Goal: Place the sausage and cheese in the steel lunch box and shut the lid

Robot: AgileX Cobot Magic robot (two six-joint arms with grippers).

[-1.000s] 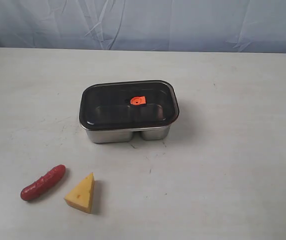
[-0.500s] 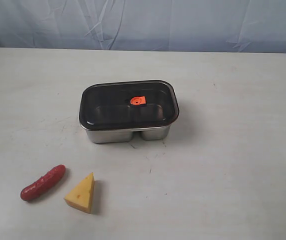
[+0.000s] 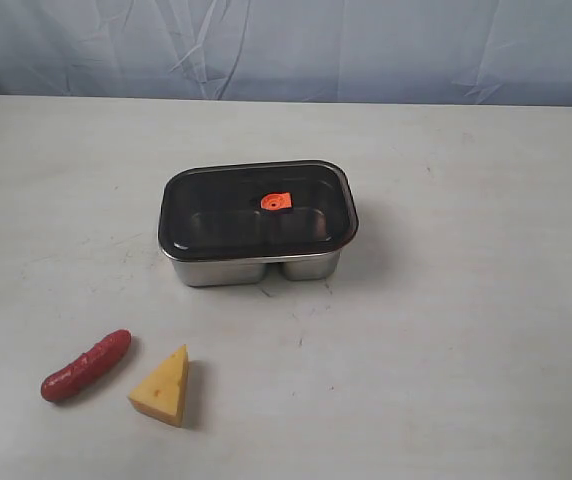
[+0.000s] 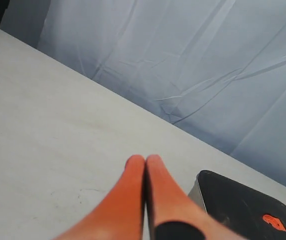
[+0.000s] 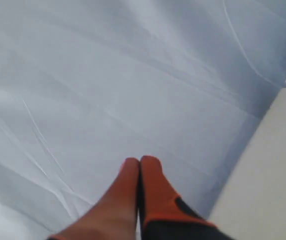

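The steel lunch box [image 3: 251, 266] stands mid-table with the dark lid [image 3: 256, 210] resting on it, orange valve in the centre. Nearer the front left lie the red sausage [image 3: 85, 365] and, just right of it, the yellow cheese wedge [image 3: 163, 386]. Neither arm appears in the exterior view. In the left wrist view my left gripper [image 4: 144, 160] is shut and empty above the table, with the lid [image 4: 248, 212] beside it. In the right wrist view my right gripper [image 5: 140, 161] is shut and empty, facing the backdrop.
A pale grey-white table [image 3: 466, 300] carries everything. A wrinkled blue-grey cloth backdrop [image 3: 286, 45] runs along its far edge, also seen as cloth [image 4: 208, 75] in the left wrist view and cloth [image 5: 108, 75] in the right wrist view.
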